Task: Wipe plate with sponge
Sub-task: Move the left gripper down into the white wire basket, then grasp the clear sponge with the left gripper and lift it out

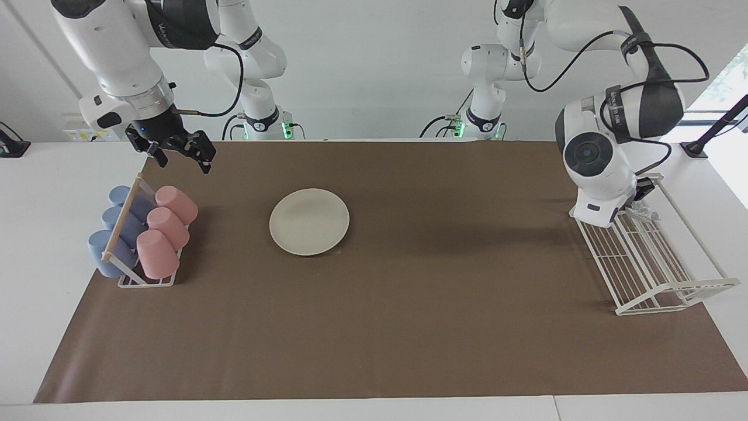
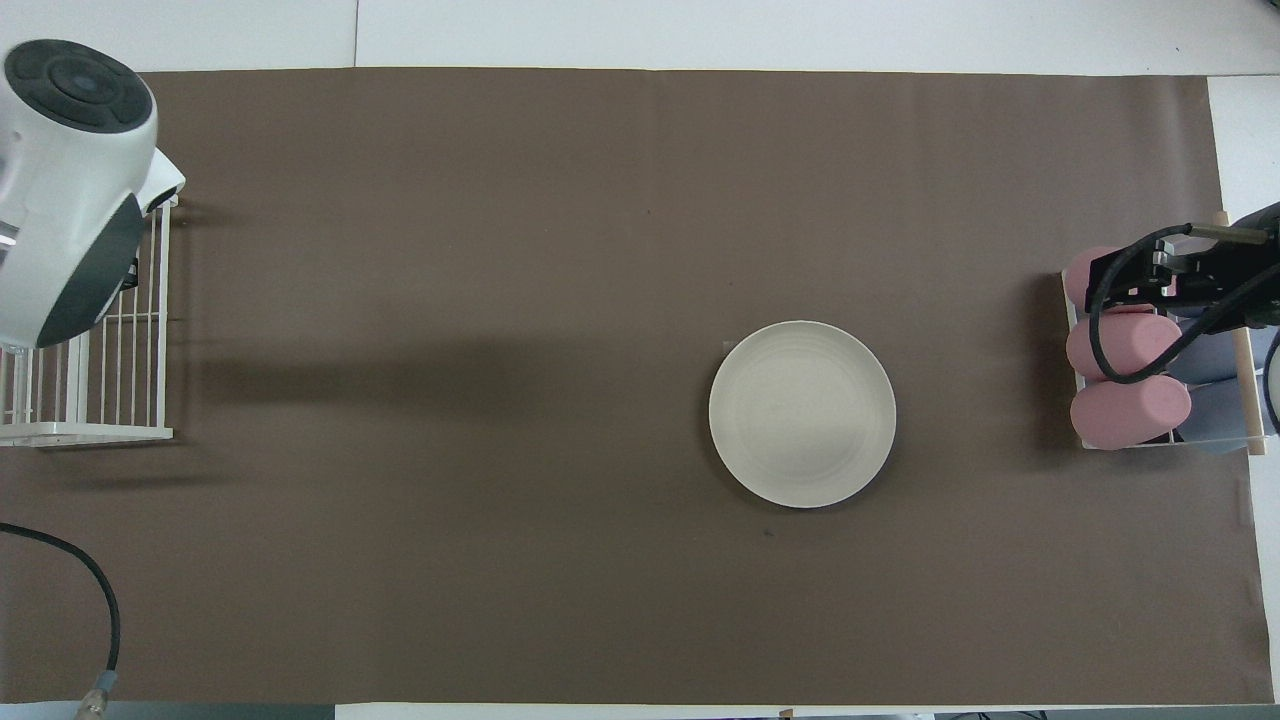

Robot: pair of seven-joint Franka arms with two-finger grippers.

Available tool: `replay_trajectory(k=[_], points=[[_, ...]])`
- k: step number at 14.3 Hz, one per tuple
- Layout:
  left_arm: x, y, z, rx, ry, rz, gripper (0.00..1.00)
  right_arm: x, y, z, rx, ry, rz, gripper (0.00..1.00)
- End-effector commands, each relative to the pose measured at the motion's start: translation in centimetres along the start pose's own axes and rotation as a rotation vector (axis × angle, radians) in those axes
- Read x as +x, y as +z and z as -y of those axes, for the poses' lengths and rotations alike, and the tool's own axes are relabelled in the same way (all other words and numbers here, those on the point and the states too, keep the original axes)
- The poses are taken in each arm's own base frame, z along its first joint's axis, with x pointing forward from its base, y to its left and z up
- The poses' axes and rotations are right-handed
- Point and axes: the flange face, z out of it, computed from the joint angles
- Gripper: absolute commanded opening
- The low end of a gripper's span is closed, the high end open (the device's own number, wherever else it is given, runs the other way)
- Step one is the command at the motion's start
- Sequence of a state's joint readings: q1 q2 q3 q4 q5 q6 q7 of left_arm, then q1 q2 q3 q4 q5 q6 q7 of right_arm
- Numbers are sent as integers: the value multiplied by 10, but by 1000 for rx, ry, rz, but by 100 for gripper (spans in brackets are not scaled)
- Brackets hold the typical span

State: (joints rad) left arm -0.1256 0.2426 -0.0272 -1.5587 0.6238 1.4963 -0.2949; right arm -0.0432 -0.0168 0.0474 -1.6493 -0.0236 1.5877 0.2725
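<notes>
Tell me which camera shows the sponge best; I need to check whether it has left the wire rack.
The facing view. There the sponge shows as a small crinkly bit at the left hand, just above the wire rack. In the overhead view the left arm's white housing covers it, so nothing of it shows.

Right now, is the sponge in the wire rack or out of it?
Out: the shut left gripper holds the sponge just above the wire rack.

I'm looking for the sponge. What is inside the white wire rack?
The wire rack holds nothing on its visible bars. The sponge hangs just over its end nearer the robots, pinched in the left tool; the arm's wrist covers that corner.
</notes>
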Motion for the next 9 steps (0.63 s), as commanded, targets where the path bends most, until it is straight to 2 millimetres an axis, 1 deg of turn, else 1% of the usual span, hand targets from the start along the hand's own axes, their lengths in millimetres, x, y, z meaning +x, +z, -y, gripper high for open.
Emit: replay_trajectory(k=[1, 2, 3, 5, 7, 8, 9], points=[[-17, -38, 28, -224, -35, 86, 0, -18, 11, 2, 2, 96, -2, 100], [-27, -41, 46, -339, -58, 136, 0, -18, 13, 3, 12, 122, -32, 100], [-38, -48, 56, -455, -74, 164, 0, -14, 12, 5, 28, 171, -67, 100], [-48, -52, 79, -662, -130, 201, 0, -12, 12, 6, 38, 248, -83, 100], [-49, -54, 94, -871, -253, 281, 0, -9, 11, 6, 46, 256, -101, 100], [-47, -51, 104, -971, -291, 309, 0, -12, 16, 6, 39, 257, -84, 100], [-47, -52, 110, -1048, -304, 313, 0, -15, 18, 15, 41, 295, -84, 100]])
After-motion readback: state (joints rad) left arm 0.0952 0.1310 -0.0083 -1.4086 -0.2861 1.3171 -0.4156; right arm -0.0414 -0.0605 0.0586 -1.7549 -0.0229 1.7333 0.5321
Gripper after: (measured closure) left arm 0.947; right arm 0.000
